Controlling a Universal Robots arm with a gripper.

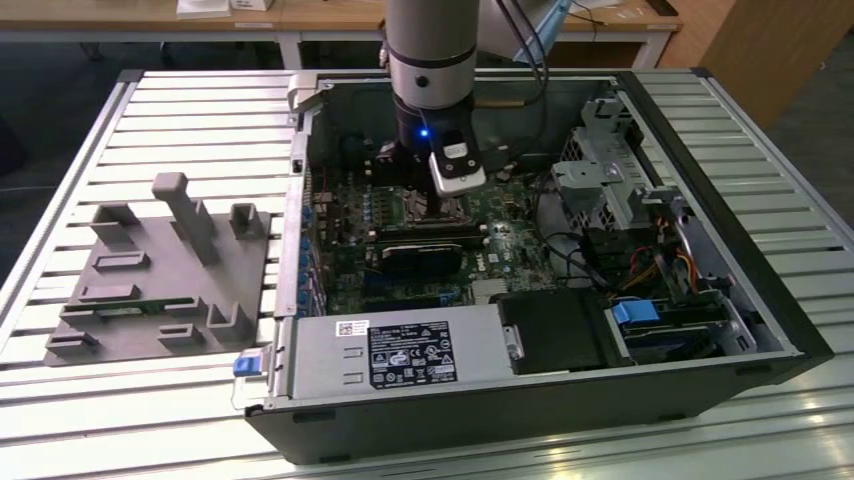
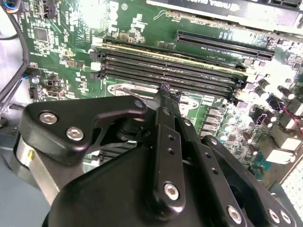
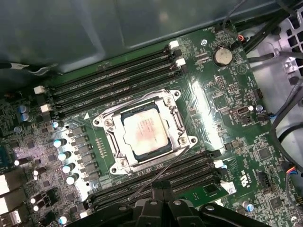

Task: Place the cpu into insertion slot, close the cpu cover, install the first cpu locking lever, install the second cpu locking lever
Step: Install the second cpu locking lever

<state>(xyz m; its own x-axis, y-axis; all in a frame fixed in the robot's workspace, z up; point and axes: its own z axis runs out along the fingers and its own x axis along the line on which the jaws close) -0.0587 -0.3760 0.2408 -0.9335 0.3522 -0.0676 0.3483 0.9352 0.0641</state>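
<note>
cpu: the cpu (image 3: 144,132) lies flat in the slot (image 3: 120,164), pale top showing through the window of the cover (image 3: 176,124), which is down over it
lever: a thin dark lever (image 3: 161,172) runs slantwise from the cover's edge toward the gripper and looks unlatched
risk: if the lever slips off the tip partway, it can spring back and leave the cover loose; a push off line can scrape the board or the memory slots (image 3: 113,80) beside the socket
gripper: in the second wrist view the gripper (image 2: 166,92) hangs just over the board, fingertips (image 2: 163,94) drawn together; they do not pinch the lever; whether they press it I cannot tell
setting: in the exterior view the gripper sits mid-case (image 1: 747,300), with a grey fixture (image 1: 147,270) at 9 o'clock, outside the case
</note>
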